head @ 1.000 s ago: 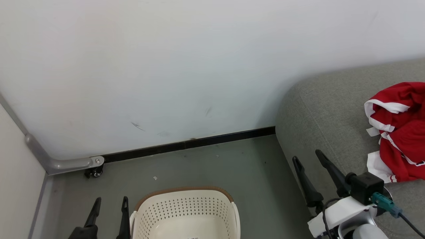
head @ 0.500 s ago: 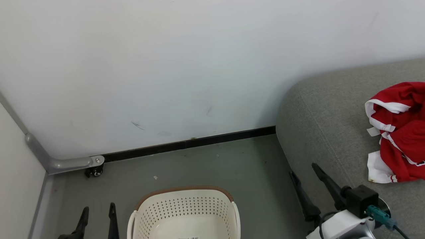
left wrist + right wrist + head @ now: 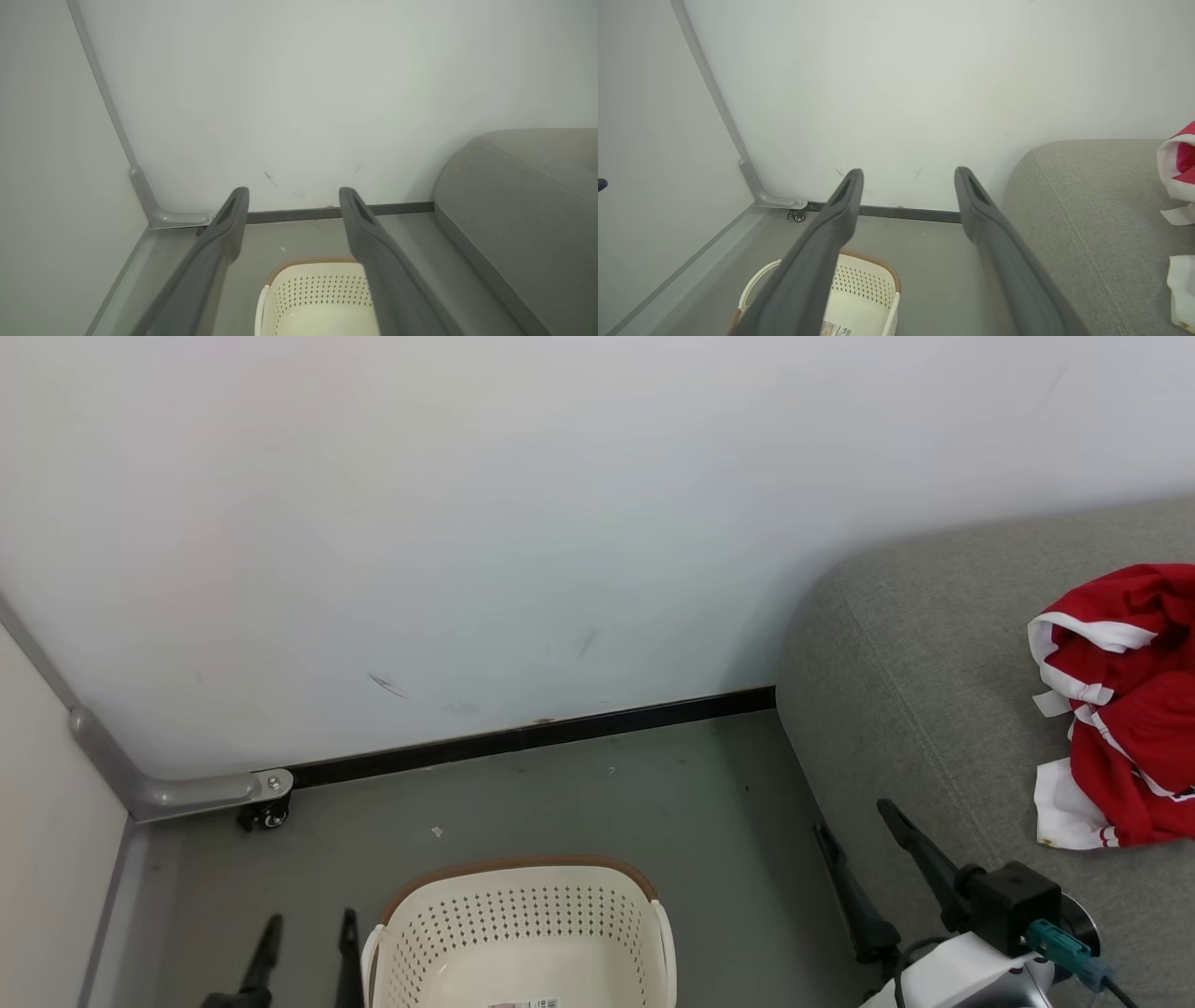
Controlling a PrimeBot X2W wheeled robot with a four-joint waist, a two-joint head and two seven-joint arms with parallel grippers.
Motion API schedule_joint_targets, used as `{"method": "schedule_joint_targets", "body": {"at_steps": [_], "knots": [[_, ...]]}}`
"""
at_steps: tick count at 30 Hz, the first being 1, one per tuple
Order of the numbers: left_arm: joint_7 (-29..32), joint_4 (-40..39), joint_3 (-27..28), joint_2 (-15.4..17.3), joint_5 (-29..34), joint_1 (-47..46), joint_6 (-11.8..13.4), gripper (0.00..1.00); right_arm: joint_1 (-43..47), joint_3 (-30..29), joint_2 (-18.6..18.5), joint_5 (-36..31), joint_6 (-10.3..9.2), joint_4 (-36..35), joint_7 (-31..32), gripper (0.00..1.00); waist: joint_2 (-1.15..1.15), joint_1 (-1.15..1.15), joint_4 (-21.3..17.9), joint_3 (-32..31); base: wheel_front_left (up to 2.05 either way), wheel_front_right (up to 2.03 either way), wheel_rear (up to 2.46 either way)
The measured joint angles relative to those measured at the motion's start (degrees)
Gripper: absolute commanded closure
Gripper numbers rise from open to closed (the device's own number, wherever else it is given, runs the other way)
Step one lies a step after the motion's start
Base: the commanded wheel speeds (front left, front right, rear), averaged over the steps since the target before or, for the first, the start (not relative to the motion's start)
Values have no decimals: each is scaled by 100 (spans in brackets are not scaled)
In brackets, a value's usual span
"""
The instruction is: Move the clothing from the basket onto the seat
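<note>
Red-and-white soft clothing (image 3: pixel 1120 709) lies on the large grey woven seat (image 3: pixel 915 644), far right. Oval cream perforated basket (image 3: pixel 513 924) stands near, on open grey floor (image 3: pixel 579 803), between left gripper (image 3: pixel 310 943) and right gripper (image 3: pixel 853 816), both spread wide, empty.

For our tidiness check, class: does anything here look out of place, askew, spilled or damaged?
Only small things. The clothing lies in a crumpled heap on the seat, not spread flat. Dark scuff marks streak the wall above the skirting, and a pale scrap lies on the floor beyond the upright basket.
</note>
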Motion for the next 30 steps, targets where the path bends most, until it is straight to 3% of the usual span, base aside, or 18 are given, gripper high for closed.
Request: {"method": "schedule_joint_targets", "body": {"at_steps": [30], "knots": [[0, 80, 5, -4, -399, 15, -408, 0, 1, -37, 42, -132, 0, -48, 0, 0, 0, 0, -9, 7, 0, 0, 0]]}}
